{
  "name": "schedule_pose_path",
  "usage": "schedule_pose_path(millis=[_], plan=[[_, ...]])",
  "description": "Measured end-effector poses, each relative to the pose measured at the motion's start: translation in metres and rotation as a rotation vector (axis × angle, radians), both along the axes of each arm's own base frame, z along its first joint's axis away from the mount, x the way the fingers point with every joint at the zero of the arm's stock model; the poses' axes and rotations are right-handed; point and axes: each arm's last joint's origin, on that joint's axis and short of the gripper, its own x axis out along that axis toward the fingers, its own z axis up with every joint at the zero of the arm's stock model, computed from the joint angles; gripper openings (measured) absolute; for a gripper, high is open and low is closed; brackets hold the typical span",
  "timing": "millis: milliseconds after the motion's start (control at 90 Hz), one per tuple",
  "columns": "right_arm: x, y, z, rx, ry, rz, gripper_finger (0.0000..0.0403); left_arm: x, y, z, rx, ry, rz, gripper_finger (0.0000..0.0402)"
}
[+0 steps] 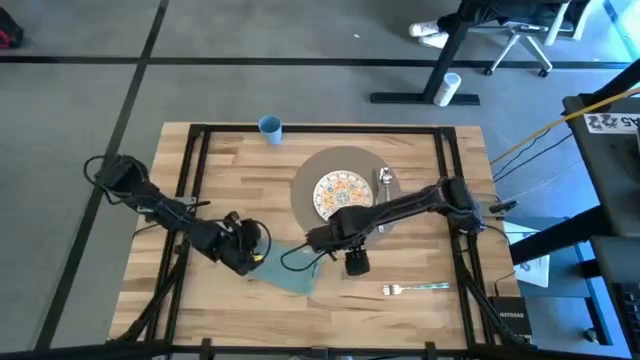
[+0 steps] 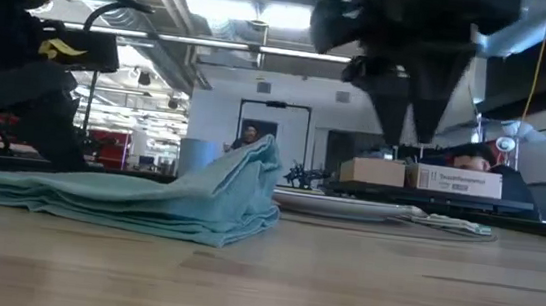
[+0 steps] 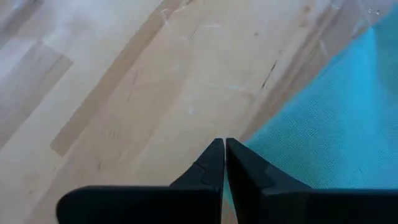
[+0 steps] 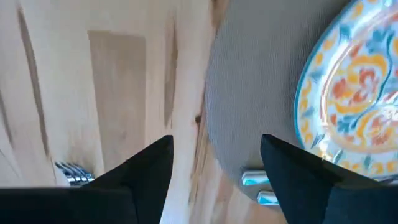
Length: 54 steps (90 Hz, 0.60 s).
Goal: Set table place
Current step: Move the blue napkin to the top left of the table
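Nearest the front edge of the light-wood butcher-block worktop (image 1: 230, 170), a silver fork (image 1: 415, 289) lies loose and the crumpled teal cloth napkin (image 1: 292, 277) sits unplaced, so I judge the setting about half done. The left gripper (image 3: 224, 148), fingers pressed together with nothing visibly between them, rests at the napkin's edge. The right gripper (image 4: 214, 152), fingers spread wide and empty, hovers over the near rim of the round grey-brown placemat (image 1: 305, 180), which beyond them already carries the colourful patterned plate (image 1: 343, 193) and a spoon (image 1: 385, 180); a blue cup (image 1: 270, 127) stands farthest.
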Motion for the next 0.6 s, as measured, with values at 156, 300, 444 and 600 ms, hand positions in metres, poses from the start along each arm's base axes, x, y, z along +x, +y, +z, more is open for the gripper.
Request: schedule_pose_path(millis=[156, 300, 444, 600], plan=[[-0.041, -0.01, -0.01, 0.008, -0.058, -0.077, 0.023, 0.0, -0.001, -0.001, -0.022, 0.02, -0.017, 0.0], [-0.068, -0.015, -0.025, 0.098, -0.214, -0.219, 0.023, -0.001, -0.002, -0.001, -0.068, 0.048, -0.033, 0.0], [-0.082, -0.017, -0.034, 0.235, -0.413, -0.334, 0.023, -0.001, -0.003, -0.002, -0.12, 0.07, -0.044, 0.0], [-0.092, -0.02, -0.042, 0.334, -0.639, -0.404, 0.023, -0.002, -0.008, -0.002, -0.184, 0.081, -0.043, 0.0]])
